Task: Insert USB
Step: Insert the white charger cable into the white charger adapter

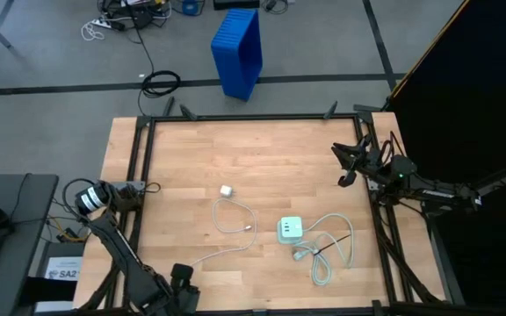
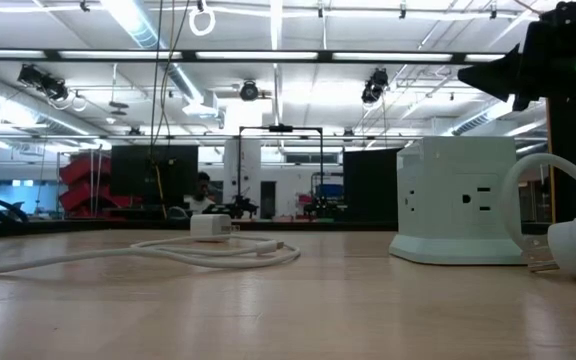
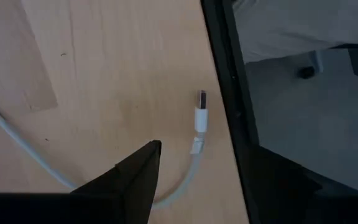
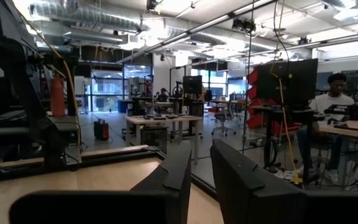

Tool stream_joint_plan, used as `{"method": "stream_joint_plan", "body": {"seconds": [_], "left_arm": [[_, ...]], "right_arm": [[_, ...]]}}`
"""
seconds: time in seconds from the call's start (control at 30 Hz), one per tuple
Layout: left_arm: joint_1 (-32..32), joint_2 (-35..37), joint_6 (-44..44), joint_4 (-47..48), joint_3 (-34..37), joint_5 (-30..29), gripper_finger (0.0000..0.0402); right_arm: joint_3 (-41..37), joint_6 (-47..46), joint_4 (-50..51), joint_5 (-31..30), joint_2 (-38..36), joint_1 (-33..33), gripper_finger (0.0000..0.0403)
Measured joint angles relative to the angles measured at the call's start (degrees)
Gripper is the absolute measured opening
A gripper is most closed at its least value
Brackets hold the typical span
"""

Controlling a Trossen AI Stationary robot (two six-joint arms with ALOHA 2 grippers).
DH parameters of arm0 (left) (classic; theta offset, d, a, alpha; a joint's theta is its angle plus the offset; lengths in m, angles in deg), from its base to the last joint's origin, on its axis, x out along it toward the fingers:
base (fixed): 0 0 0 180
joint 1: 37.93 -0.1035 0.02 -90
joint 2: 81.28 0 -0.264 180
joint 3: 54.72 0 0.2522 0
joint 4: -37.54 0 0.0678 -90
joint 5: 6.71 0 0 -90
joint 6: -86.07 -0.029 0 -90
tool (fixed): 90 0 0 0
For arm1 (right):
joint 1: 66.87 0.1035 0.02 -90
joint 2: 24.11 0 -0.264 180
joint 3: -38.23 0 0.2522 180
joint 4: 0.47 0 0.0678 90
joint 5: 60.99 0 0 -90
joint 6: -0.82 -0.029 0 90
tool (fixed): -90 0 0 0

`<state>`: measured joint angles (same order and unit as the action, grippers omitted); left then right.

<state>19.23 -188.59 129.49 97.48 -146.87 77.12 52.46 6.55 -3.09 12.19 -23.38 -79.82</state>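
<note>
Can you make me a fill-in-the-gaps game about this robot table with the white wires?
1. The USB plug lies flat on the ______ table.
2. The charger block is pale green-white and shaped like a ______.
3. Beyond the table stands a tall bin coloured ______.
4. The right gripper hangs with its fingers ______.

Missing words: wooden; box; blue; shut
</note>
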Motion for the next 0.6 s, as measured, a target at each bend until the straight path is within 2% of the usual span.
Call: {"method": "stream_joint_plan", "body": {"seconds": [0.17,0.37,0.6], "left_arm": [[-0.02,-1.72,-1.48,-0.46,-0.03,-1.75,0.0211],[-0.07,-5.08,-2.66,-2.26,0.0,1.72,0.0211],[-0.12,-6.25,-2.68,-3.09,0.01,1.79,0.0207]], "right_arm": [[0.0,0.0,-0.03,-0.03,0.0,0.01,0.003],[0.0,-0.01,-0.49,-0.04,0.0,0.02,0.0024],[0.0,0.0,-0.69,0.01,0.0,0.02,0.0031]]}}
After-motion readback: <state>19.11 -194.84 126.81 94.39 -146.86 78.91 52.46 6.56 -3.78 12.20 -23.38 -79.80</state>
